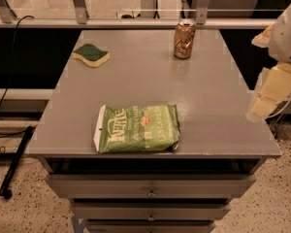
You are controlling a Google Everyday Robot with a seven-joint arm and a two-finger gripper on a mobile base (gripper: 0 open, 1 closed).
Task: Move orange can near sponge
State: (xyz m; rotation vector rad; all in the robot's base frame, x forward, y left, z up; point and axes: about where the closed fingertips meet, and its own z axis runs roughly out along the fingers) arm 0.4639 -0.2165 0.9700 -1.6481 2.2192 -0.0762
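The orange can stands upright near the far right of the grey table. The sponge, dark green on top with a pale yellow base, lies at the far left of the table, well apart from the can. My gripper hangs at the right edge of the view, beside the table's right side, lower than and to the right of the can. It holds nothing that I can see.
A flat green chip bag lies near the table's front edge. Drawers sit under the tabletop. A metal rail runs behind the table. A black cable and pole lie on the floor at left.
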